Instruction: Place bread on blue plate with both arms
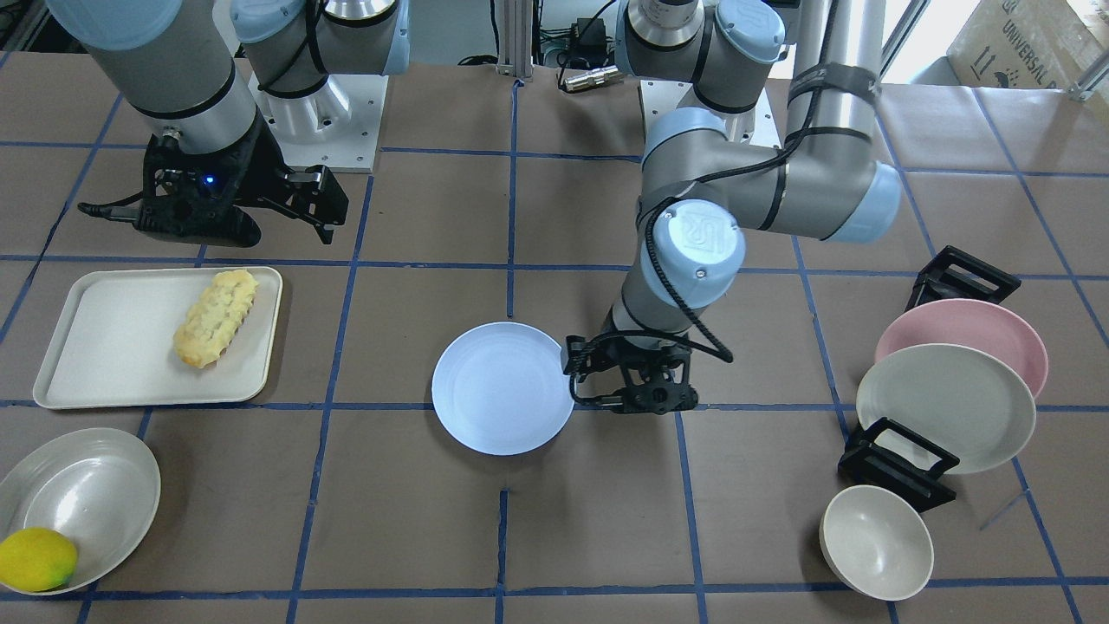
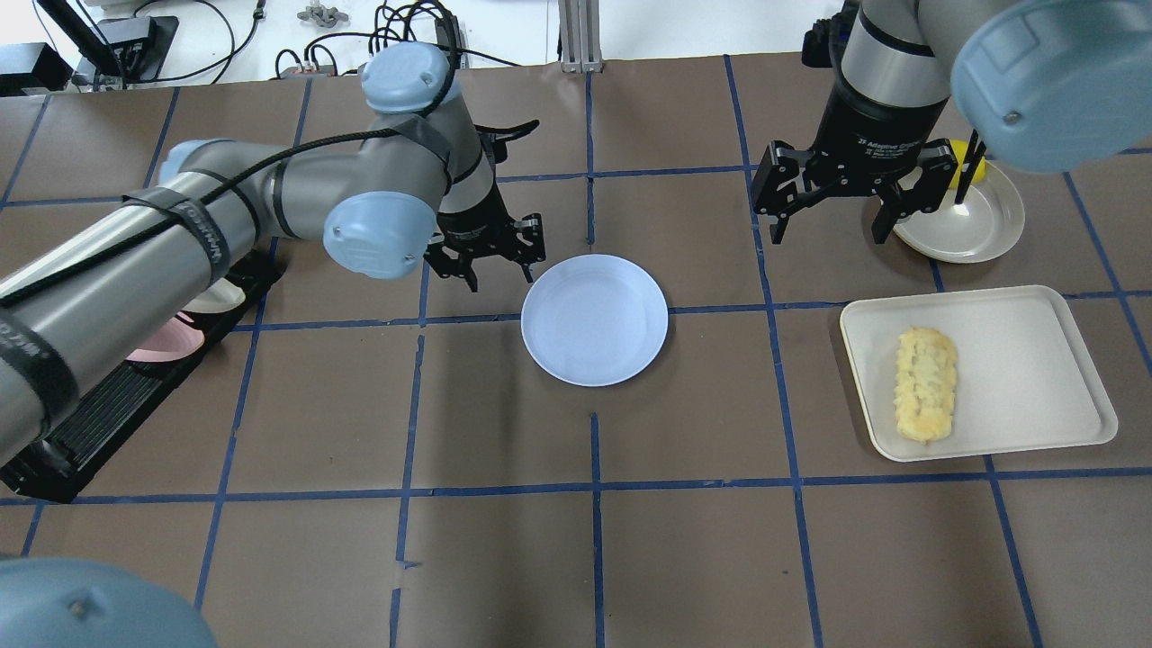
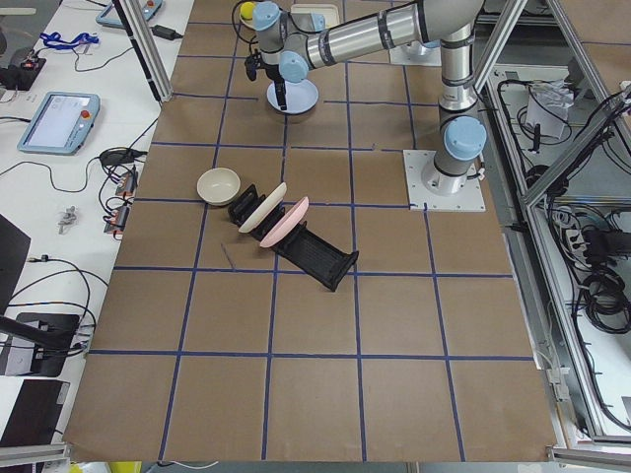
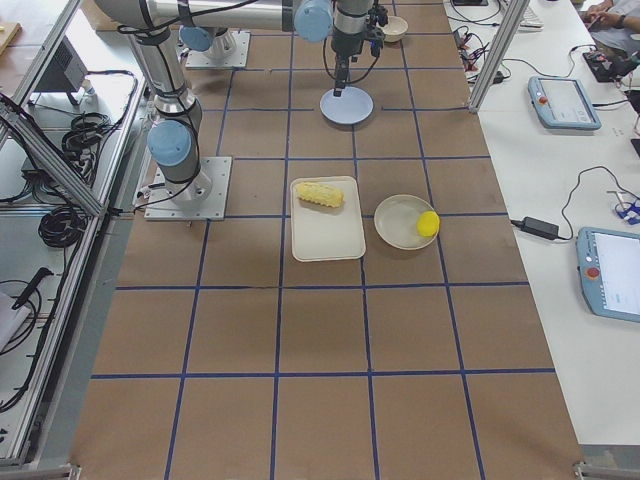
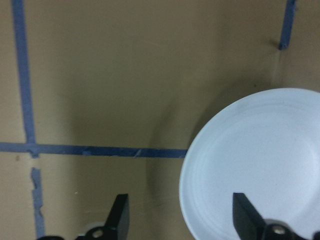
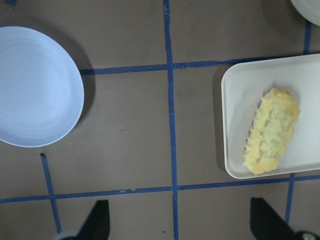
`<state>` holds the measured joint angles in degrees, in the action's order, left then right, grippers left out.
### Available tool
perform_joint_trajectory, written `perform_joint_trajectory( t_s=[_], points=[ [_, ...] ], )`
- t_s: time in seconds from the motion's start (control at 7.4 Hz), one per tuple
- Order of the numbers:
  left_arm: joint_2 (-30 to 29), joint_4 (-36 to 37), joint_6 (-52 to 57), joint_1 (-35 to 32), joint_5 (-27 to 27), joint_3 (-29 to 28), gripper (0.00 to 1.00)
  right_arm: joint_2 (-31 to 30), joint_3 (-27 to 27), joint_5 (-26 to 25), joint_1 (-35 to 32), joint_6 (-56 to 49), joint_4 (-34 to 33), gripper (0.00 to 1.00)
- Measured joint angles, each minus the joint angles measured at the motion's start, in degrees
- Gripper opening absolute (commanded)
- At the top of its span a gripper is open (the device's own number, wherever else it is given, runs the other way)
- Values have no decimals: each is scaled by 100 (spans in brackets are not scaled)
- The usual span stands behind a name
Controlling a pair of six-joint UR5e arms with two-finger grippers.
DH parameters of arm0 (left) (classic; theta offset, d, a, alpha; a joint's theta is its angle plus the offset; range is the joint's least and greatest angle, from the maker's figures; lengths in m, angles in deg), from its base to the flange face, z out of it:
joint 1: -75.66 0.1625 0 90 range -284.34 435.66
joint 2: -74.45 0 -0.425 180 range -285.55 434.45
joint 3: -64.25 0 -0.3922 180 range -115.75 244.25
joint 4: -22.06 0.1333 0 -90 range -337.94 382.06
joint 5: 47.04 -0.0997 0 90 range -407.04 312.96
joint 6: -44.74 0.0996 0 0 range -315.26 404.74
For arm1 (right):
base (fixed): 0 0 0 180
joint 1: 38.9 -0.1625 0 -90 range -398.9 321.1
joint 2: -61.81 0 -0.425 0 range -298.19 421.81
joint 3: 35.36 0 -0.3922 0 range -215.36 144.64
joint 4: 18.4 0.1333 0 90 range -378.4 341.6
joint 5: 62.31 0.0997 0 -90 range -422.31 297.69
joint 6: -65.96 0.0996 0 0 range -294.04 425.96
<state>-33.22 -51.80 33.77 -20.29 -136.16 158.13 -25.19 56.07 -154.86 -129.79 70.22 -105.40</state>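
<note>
The bread [image 1: 217,318] lies on a cream tray [image 1: 104,364]; it also shows in the overhead view [image 2: 924,384] and in the right wrist view [image 6: 272,131]. The blue plate [image 2: 595,319] lies flat and empty at mid-table. My left gripper [image 2: 486,261] is open and well above the plate's rim. In the left wrist view [image 5: 182,220] its jaws stand either side of the rim of the blue plate [image 5: 260,160]. My right gripper [image 2: 832,229] is open and empty, held above the table beside the tray's far corner, apart from the bread.
A grey bowl [image 1: 87,494] with a lemon [image 1: 35,559] on its rim stands beyond the tray. A black rack [image 1: 892,468] holds a pink plate [image 1: 962,334] and a cream plate [image 1: 944,407] on my left. A small cream bowl [image 1: 875,542] sits beside it.
</note>
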Motion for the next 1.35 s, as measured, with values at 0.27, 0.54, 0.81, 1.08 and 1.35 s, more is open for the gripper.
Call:
perform_joint_trajectory(
  t_s=[0.27,0.54,0.81,1.08,1.35],
  points=[
    [600,-436,206,374,-243,6,100,-19,292,-409,369,-73,-48,100],
    [1021,-887,393,543,-275,-44,100,-55,819,-584,1122,-109,-238,100],
    [1351,-1193,440,559,-256,-91,100,-85,1664,-637,1536,-107,-1068,100],
    [1609,-1624,433,476,-242,-162,100,-104,2421,-595,1820,-105,-1897,100],
    [1775,-1993,430,408,-83,-222,100,-86,3029,-535,2037,-97,-2588,100]
  ],
)
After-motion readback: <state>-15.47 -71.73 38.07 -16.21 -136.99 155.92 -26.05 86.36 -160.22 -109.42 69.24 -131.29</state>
